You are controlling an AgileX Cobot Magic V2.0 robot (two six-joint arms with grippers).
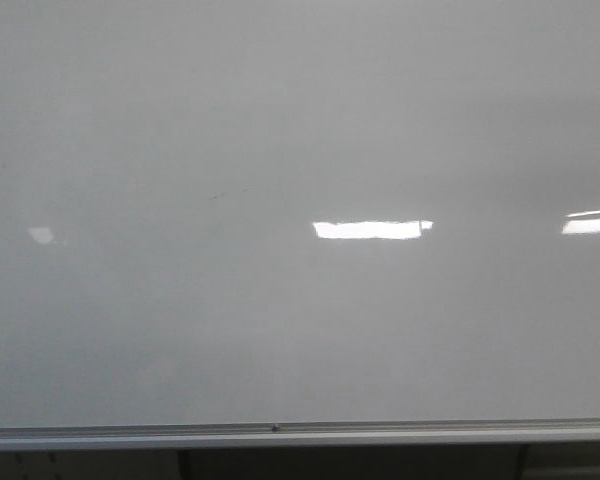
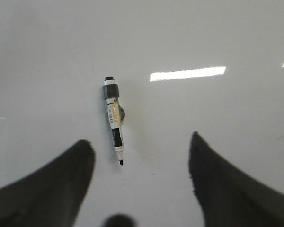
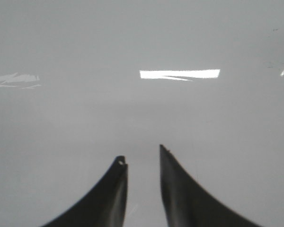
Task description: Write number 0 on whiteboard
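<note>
The whiteboard (image 1: 300,330) is a glossy pale grey surface filling the front view, and neither arm shows there. The number 0 is out of view; only a faint short streak (image 1: 225,193) marks the board. In the left wrist view a black-and-white marker (image 2: 114,120) lies on the whiteboard (image 2: 217,118), its bare black tip (image 2: 121,163) pointing toward the fingers. My left gripper (image 2: 141,138) is open wide, with the marker just beyond its left finger and untouched. My right gripper (image 3: 142,152) hangs over bare whiteboard (image 3: 85,118) with a narrow gap and nothing between its fingers.
A silver metal rail (image 1: 280,433) runs along the board's lower edge, with dark space below it. Bright rectangular light reflections (image 1: 370,229) sit on the board's right half.
</note>
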